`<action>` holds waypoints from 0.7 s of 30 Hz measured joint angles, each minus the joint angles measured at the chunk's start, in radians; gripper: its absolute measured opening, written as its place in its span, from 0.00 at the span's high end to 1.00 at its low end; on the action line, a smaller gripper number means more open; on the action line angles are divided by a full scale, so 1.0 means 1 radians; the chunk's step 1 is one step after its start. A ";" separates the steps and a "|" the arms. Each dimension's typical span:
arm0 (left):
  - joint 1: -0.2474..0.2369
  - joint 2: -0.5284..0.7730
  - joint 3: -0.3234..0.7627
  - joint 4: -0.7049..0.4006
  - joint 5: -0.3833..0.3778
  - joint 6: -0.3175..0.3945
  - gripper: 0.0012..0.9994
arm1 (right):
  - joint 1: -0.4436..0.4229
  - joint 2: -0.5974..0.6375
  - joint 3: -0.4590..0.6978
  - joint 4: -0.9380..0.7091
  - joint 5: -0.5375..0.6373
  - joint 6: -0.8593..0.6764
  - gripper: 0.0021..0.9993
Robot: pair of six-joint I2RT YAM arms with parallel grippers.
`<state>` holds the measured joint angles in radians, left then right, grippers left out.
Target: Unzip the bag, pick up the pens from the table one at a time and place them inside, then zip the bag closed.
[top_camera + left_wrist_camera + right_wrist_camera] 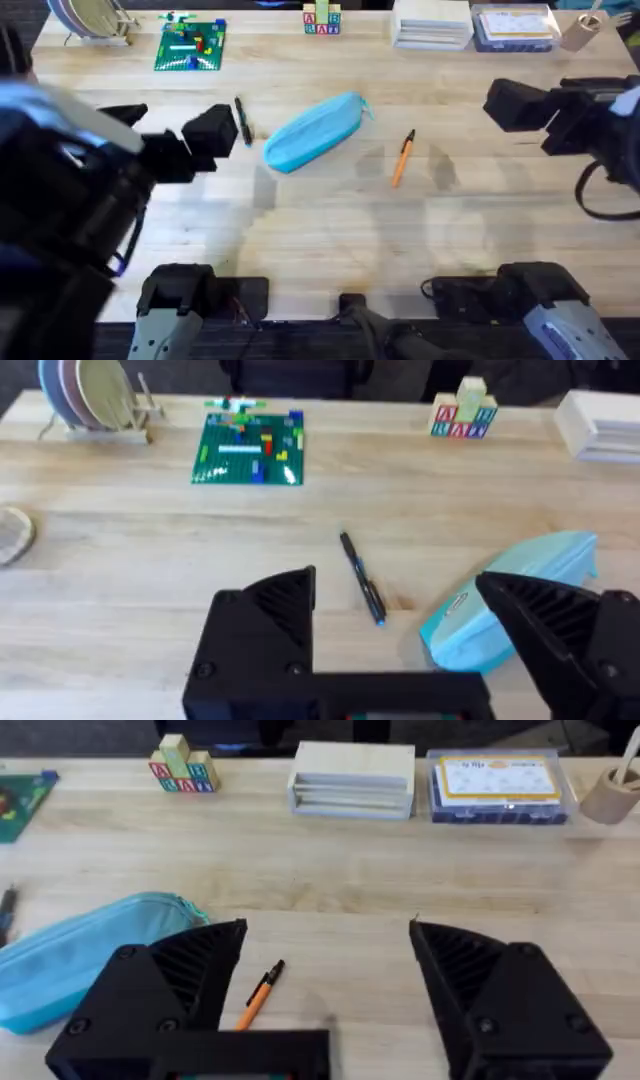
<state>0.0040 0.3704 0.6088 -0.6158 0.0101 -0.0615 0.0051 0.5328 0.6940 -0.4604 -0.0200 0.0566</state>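
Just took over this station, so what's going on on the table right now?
Nothing is being held yet. The light blue bag lies on the table with the black pen on its left and the orange pen on its right, both still outside it. The left gripper, open, hovers near the black pen and the bag's end. The right gripper, also open, hovers near the orange pen.

I think I am working in a robot test room, like a lab. My two arms sit at a big wooden table. Along the far edge sit mixed practice things: a rack of plates at the far left, a green brick board, letter blocks, a white box and a clear box at the far right.
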 joint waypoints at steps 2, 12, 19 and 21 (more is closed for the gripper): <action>0.000 0.067 0.055 -0.038 0.000 0.000 0.01 | 0.000 0.040 0.043 -0.042 0.000 0.000 0.00; 0.000 0.337 0.299 -0.194 0.000 0.000 0.01 | 0.000 0.267 0.272 -0.225 -0.003 0.000 0.00; 0.000 0.478 0.398 -0.257 0.002 0.000 0.01 | 0.000 0.392 0.352 -0.313 -0.003 0.000 0.00; 0.000 0.507 0.408 -0.260 0.003 0.000 0.01 | 0.000 0.421 0.363 -0.329 -0.003 0.000 0.00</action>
<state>0.0040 0.8770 1.0169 -0.8761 0.0128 -0.0612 0.0055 0.9540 1.0574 -0.7892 -0.0231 0.0566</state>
